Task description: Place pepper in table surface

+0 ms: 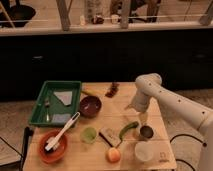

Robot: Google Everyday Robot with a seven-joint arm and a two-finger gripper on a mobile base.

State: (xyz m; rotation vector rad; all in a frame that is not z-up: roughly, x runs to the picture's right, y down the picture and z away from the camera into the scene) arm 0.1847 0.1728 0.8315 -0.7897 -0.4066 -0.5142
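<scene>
Pepper (128, 130) lies on the table surface (120, 107) at lower right, gripper (142, 118) apparently just above it, tray (55, 84) at left.

The widest bare stretch of the table surface (118, 111) lay at its middle, between the dark red bowl (90, 106) and the white arm (150, 90), which bent down from the right with the gripper (143, 119) low over the planks. The front was crowded: an orange bowl (60, 153), a green cup (89, 134), a flat block (109, 136), the pepper (128, 129), an orange fruit (114, 155), a dark metal cup (146, 132) and a pale cup (143, 151) sat close together. The green tray (60, 83) filled the left rear, and a dark red cluster (112, 90) lay near the back edge
</scene>
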